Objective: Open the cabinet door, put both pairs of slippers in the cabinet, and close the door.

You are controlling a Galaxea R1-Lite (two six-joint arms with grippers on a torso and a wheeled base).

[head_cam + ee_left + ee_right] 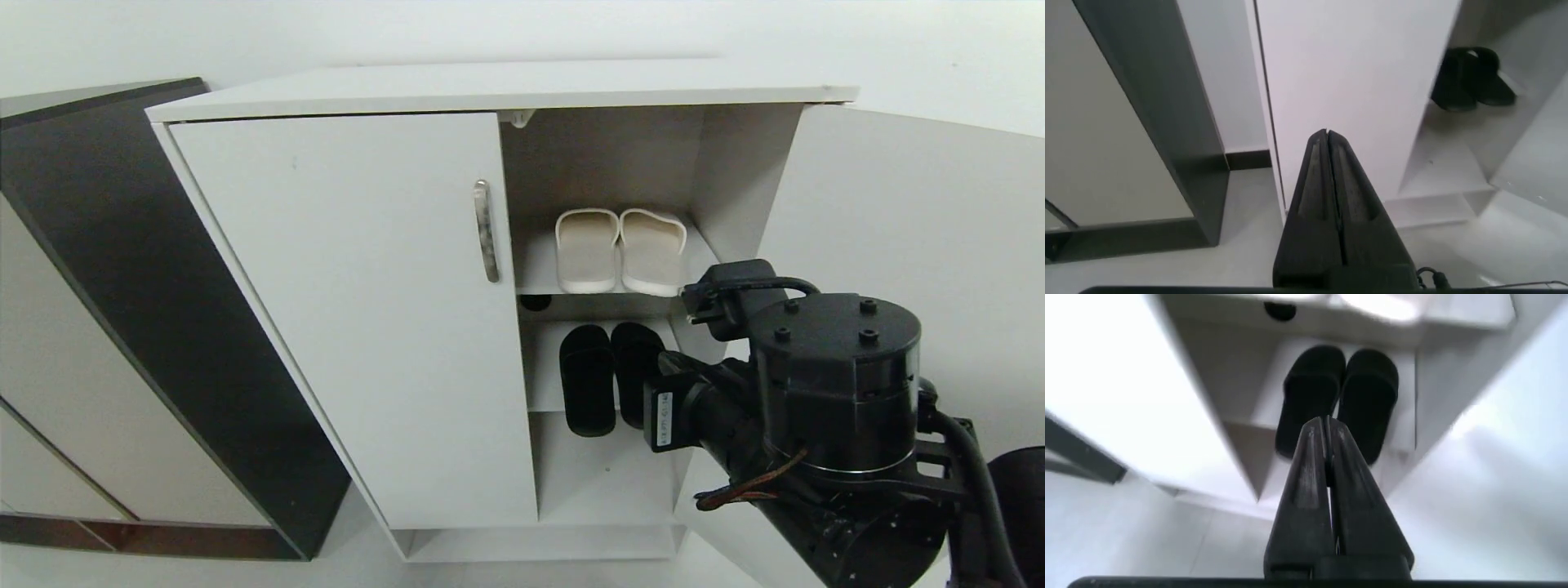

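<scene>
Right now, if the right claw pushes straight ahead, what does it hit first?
Probably the black slippers on the middle shelf; the shut right claw points at the pair, though depth is unclear.

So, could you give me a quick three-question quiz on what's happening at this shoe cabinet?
1. True or false: in the white wooden cabinet, the cream foam slippers sit higher than the black foam slippers.
2. Which cabinet door stands open? A: left. B: right.
3. Fill in: the right hand is empty, with its fingers ___.

Key: 1 true; 2 B, the right door; 3 shut.
</scene>
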